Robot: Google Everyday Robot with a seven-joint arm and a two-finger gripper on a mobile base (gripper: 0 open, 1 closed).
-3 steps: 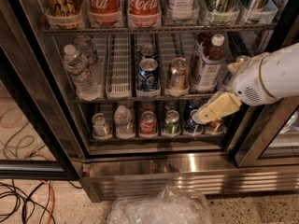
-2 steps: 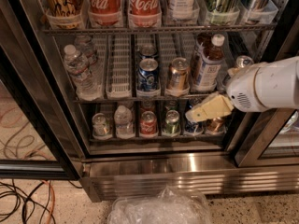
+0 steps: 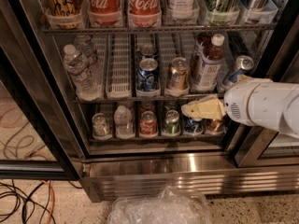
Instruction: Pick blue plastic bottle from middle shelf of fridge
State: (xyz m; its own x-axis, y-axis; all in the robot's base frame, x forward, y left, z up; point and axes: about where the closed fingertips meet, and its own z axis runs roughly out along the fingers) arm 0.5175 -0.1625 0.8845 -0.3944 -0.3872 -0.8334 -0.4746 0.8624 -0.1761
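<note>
The blue plastic bottle (image 3: 207, 65), with a white cap, brown neck and pale blue label, stands upright at the right of the middle shelf (image 3: 119, 73), a wire rack with white lane trays, inside the open fridge (image 3: 187, 164). My gripper (image 3: 188, 110), cream-coloured on a white arm coming in from the right, sits in front of the shelf edge just below the bottle and points left. It holds nothing and is apart from the bottle.
Clear water bottles (image 3: 79, 66) stand at the shelf's left, with a blue can (image 3: 148, 73), a copper can (image 3: 177, 73) and a tilted can (image 3: 238, 68) around the bottle. Cola cans (image 3: 142, 1) sit above, small cans (image 3: 148, 122) below. Cables (image 3: 23, 199) and a plastic bag (image 3: 159, 206) lie on the floor.
My gripper and arm have moved left along the front of the fridge, staying just under the middle shelf's edge. The bottles and cans have not moved.
</note>
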